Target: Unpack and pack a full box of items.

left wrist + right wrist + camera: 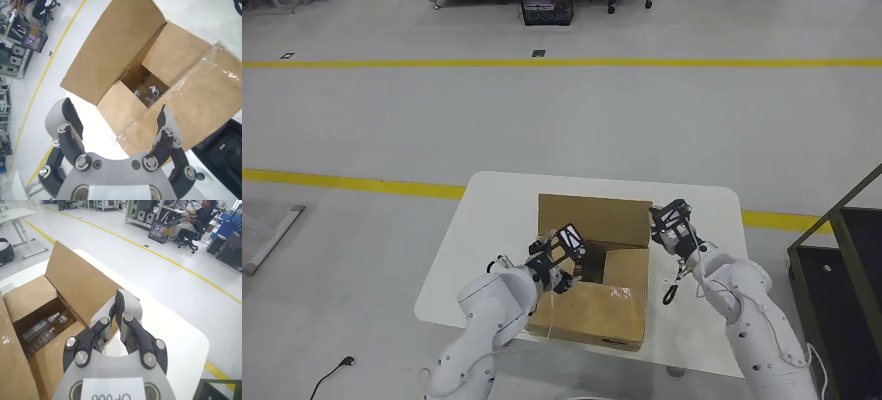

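A cardboard box [592, 265] stands on the white table [487, 230] with its top partly open. Its far flap [81, 279] stands up, a side flap [175, 55] lies folded inward, and a taped flap [198, 98] covers the near part. Through the gap I see clear plastic bottles [39, 328] and a silver wrench [155, 90]. My left gripper [117, 115] is open above the box's near left corner, one finger over the taped flap. My right gripper [118, 306] is shut at the far flap's right corner; whether cardboard is between the pads is hidden.
Bare table surface runs along the left side [98, 136] and the right side [170, 336] of the box. A dark metal frame [842, 250] stands beside the table's right end. Yellow floor lines [352, 183] pass behind the table.
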